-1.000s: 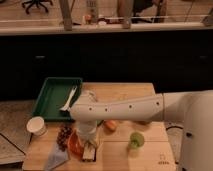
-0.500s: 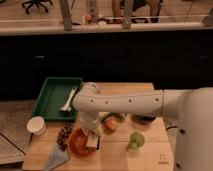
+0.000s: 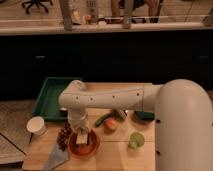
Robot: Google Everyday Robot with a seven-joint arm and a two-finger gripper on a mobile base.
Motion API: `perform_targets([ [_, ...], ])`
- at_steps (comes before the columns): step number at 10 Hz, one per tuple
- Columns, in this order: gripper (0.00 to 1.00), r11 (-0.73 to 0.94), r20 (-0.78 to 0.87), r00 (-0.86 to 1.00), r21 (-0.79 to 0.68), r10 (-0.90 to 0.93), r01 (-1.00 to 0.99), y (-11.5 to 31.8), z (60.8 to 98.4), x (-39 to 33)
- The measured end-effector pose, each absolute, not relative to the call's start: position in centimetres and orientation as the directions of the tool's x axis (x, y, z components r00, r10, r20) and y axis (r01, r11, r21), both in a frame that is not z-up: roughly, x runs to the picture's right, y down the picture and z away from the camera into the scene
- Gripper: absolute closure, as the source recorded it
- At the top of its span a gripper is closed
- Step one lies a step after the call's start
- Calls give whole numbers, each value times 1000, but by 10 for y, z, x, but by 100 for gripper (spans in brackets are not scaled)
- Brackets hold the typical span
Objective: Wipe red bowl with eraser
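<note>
Tool [image 3: 81, 133] over red bowl [image 3: 71, 148] on the counter [image 3: 115, 155].
My tool hung right at the eraser [image 3: 82, 140] inside that bowl; whether it gripped, I could not tell.

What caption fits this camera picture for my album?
Robot pincer low over the red bowl, eraser inside it.

One camera sits high beside the robot's white shoulder [image 3: 185, 125], looking down across the light wooden desk [image 3: 115, 155] toward the dark wall [image 3: 125, 55] beyond; the gripper [image 3: 80, 131] hangs near the desk's front-left corner.
</note>
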State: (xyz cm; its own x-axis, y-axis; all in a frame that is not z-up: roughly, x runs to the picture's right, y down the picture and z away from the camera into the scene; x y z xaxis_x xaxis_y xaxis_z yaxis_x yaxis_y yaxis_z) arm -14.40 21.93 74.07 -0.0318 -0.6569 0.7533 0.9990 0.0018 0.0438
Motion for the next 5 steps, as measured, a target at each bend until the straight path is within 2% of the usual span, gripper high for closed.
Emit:
perform_targets([
  [2, 100, -37, 756, -101, 102, -647, 994, 226, 737, -166],
  [5, 100, -67, 764, -168, 162, -623, 985, 259, 721, -175],
])
